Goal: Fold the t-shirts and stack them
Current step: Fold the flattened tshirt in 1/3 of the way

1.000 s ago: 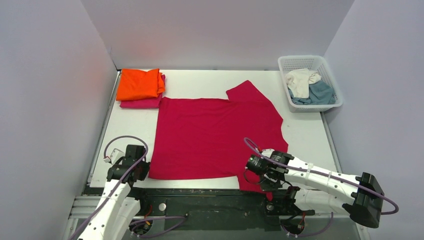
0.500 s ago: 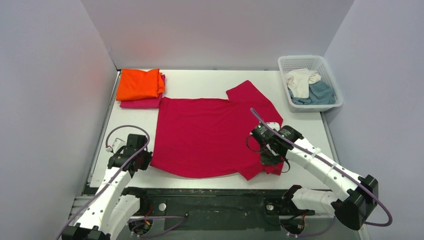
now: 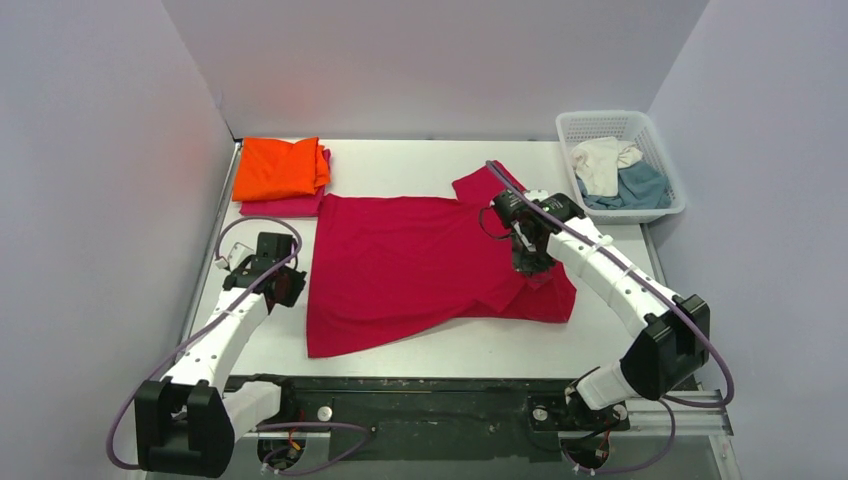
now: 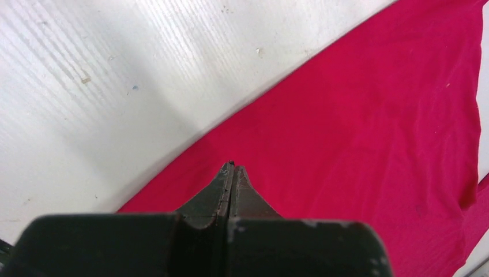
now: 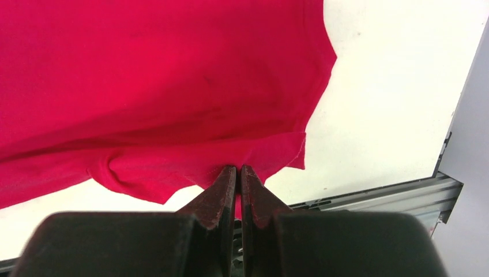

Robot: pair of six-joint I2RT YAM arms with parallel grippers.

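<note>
The crimson red t-shirt [image 3: 410, 260] lies spread in the middle of the table. My right gripper [image 3: 528, 262] is shut on its near right part and holds it lifted and folded back over the right side; cloth shows between the fingers in the right wrist view [image 5: 238, 168]. My left gripper [image 3: 288, 292] is shut beside the shirt's left edge. In the left wrist view [image 4: 232, 166] no cloth shows between its fingers, and the red cloth [image 4: 357, 115] lies flat beyond them. The folded orange shirt [image 3: 278, 167] lies on the magenta pink one [image 3: 285, 207] at the far left.
A white lattice basket [image 3: 600, 117] at the far right holds the cream white shirt [image 3: 600, 160] and the teal blue shirt [image 3: 645, 185]. Grey walls enclose the table on three sides. A dark metal rail [image 3: 400, 400] runs along the near edge.
My right gripper has carried the shirt's near right part from the near edge toward the far right, folding it over. My left gripper has moved farther along the left edge. The near hem now slants.
</note>
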